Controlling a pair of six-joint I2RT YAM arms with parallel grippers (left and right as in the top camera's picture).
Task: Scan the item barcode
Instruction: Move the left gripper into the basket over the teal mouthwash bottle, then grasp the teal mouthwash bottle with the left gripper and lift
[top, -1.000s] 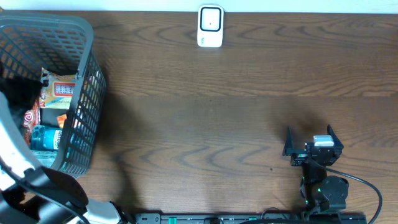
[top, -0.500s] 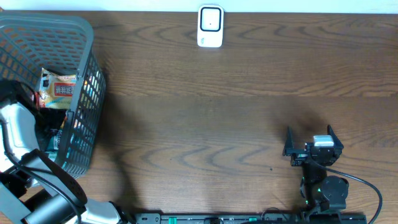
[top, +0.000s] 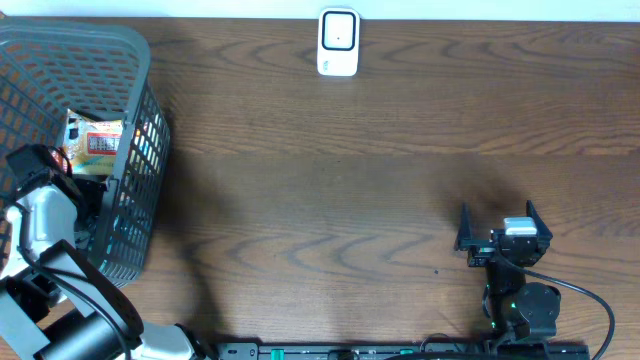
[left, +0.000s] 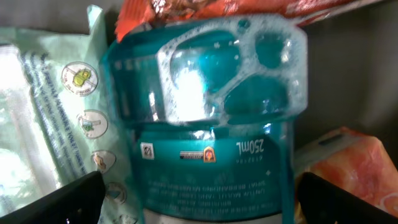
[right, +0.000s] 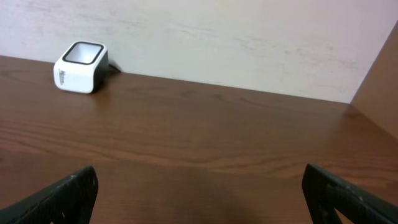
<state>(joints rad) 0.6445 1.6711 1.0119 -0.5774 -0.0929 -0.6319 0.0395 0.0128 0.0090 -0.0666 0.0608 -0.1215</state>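
Inside the grey basket (top: 145, 150), a teal bottle (left: 205, 124) among snack packets (top: 95, 140), the released left claw (left: 205, 199) just above.

overhead: straight down on whole desk (top: 350, 200) | left wrist: very close, down into basket (top: 145, 130) | right wrist: low, level, toward far wall (right: 249, 37); shares scanner (right: 79, 59) with overhead

The teal bottle (left: 211, 124) runs off the bottom edge, its small print too blurred to read.
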